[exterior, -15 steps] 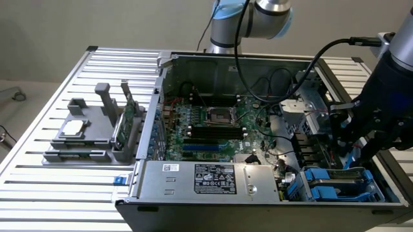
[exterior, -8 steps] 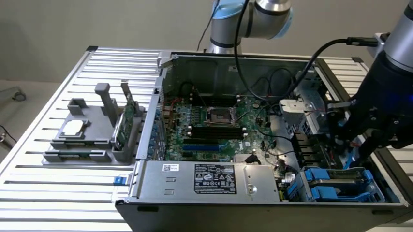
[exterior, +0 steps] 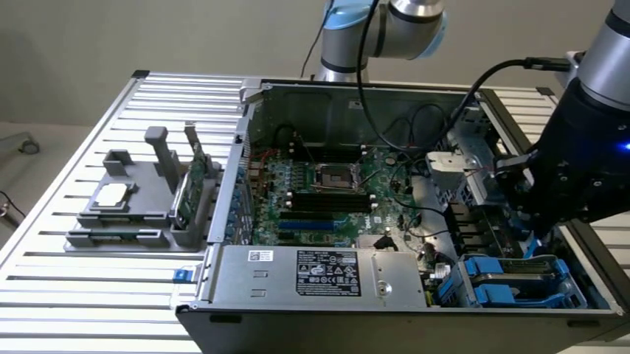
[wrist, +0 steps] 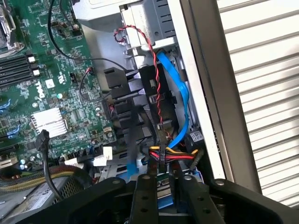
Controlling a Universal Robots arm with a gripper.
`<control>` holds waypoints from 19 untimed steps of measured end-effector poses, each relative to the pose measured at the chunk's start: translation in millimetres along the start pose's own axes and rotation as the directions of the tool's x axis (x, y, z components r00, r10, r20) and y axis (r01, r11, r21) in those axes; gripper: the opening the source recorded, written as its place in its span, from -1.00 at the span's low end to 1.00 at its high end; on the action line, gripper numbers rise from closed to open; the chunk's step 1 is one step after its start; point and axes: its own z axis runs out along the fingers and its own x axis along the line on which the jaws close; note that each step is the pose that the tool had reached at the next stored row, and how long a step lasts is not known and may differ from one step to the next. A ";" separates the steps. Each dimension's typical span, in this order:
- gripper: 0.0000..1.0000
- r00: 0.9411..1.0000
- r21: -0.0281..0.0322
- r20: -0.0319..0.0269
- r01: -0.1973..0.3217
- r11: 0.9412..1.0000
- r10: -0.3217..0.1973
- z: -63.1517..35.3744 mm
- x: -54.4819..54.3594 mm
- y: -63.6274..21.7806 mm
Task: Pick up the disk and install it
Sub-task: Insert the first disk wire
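- One arm is at work here. In the exterior view its gripper (exterior: 539,240) hangs low inside the open computer case (exterior: 246,147), in the near corner on the exterior view's right.
- Just beneath it sits the disk (exterior: 517,271), silver in its blue carrier frame. It lies in the drive bay beside the power supply (exterior: 325,276). The case stands on the slatted surface (exterior: 99,310).
- In the wrist view the gripper (wrist: 169,198) is right at a strip of blue that I take for the carrier's edge. Whether it has closed on the disk I cannot tell.
- Close by run a blue flat cable (wrist: 180,93), a red-and-black twisted wire (wrist: 156,70) and a tied bundle of yellow, red and black leads (wrist: 173,154). The bundle is nearest the gripper.
- To my eye a good grasp here needs the gripper square and centred across the carrier frame, catching plastic and no wiring. The tied bundle looks likeliest to get pinched or snagged.
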 end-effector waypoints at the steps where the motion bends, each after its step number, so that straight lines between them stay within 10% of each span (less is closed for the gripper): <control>1: -0.58 1.000 0.001 0.001 -0.001 1.000 0.001 0.4 0.3 0.7; 8: -0.66 1.000 0.013 0.006 -0.011 1.000 0.011 1.8 2.9 3.2; 19: -0.66 1.000 0.014 0.007 -0.019 1.000 0.019 -4.2 10.0 0.9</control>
